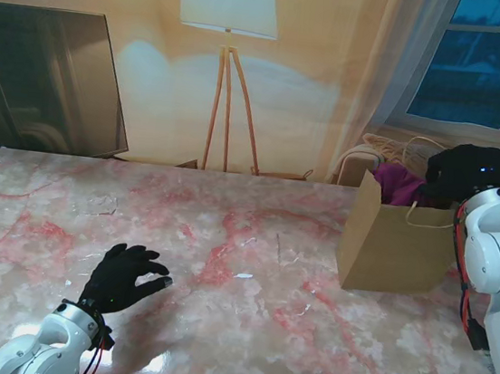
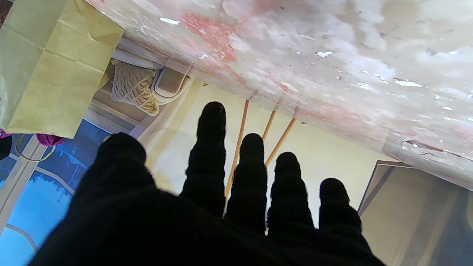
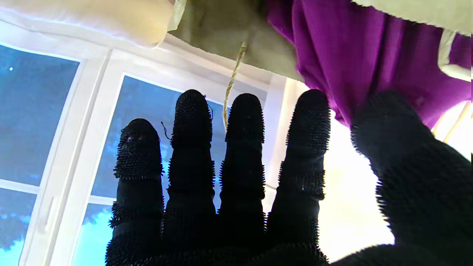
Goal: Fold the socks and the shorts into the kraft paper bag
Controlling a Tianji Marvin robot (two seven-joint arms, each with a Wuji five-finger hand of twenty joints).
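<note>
Stand view had the kraft paper bag [image 1: 395,250] standing upright out at about 2 o'clock on the marble table [image 1: 225,239], with purple fabric [image 1: 398,182] poking out of its open top. I'd guess that was the shorts, mostly in but not tucked down. The right hand [image 1: 467,173] hovered just over the bag's mouth at the far right, and the right wrist view showed its fingers [image 3: 244,122] spread straight with nothing in them, the purple cloth right by the thumb but not pinched. The left hand [image 1: 122,277] sat low at around 7 o'clock, fingers splayed and empty too, well apart from the bag. Couldn't spot any socks anywhere, so maybe they were already inside, can't tell. Looked pretty much near the end to me, maybe just a last push on that fabric left.
</note>
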